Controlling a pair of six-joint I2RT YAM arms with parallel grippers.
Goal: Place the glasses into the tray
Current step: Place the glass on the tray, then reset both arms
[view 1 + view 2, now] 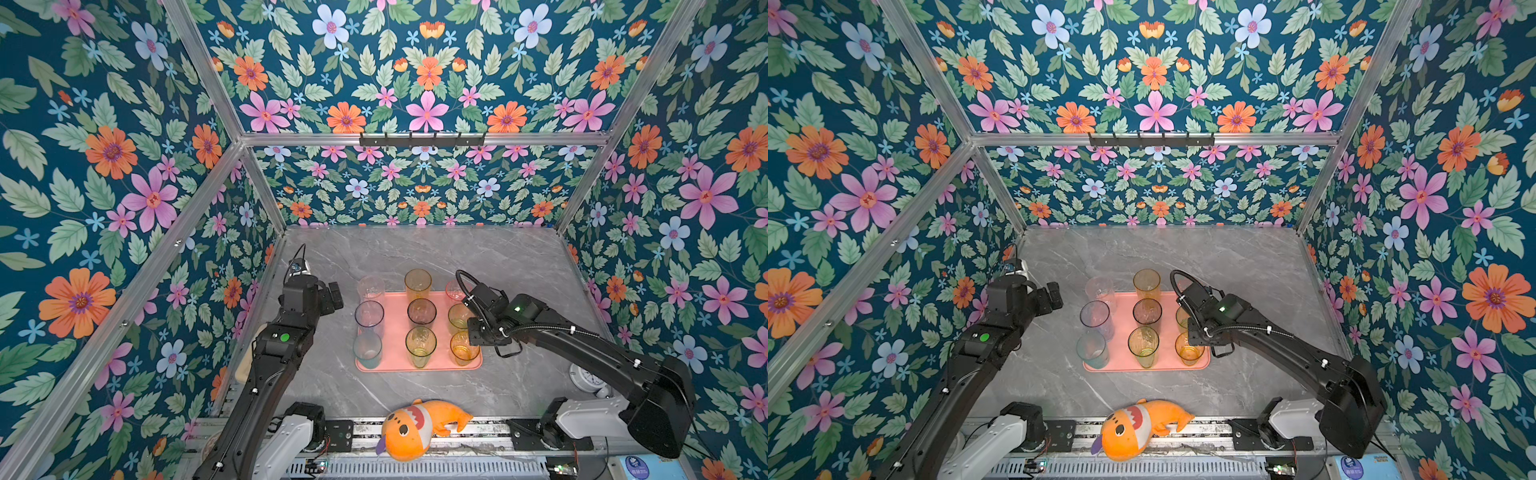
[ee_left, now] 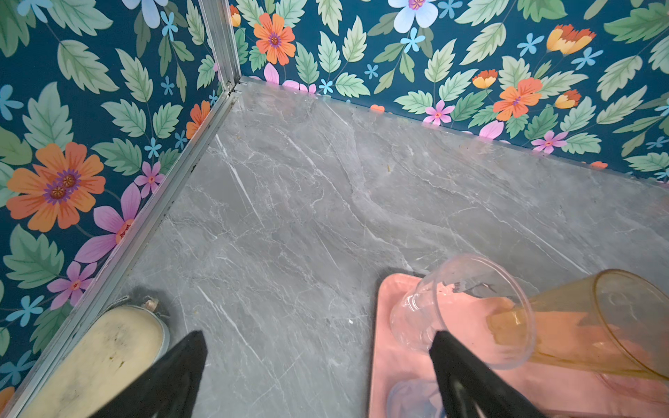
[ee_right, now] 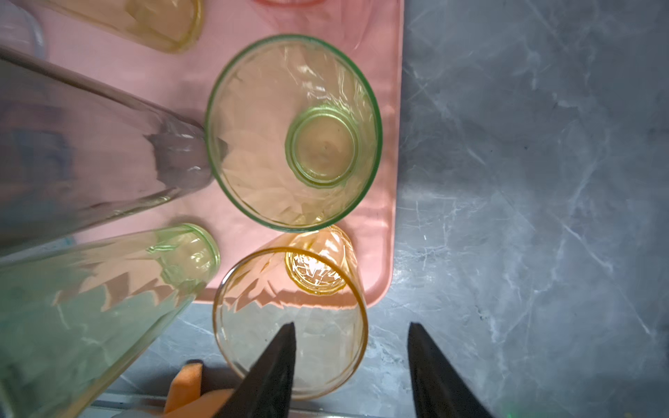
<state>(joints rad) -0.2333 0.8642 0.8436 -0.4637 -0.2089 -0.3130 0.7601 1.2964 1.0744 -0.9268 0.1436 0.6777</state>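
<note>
Right wrist view | right claw (image 3: 351,325) sitting apart, straddling wall of stubby amber translucent tumbler (image 3: 289,318) | it's standing in near right corner of flat salmon-pink tray (image 3: 387,108) | imo lifting straight up, dodging rim

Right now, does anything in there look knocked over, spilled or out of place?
Nothing is tipped or spilled: the glasses stand upright on the pink tray. The one oddity is an orange plush toy lying on the metal rail in front.
</note>
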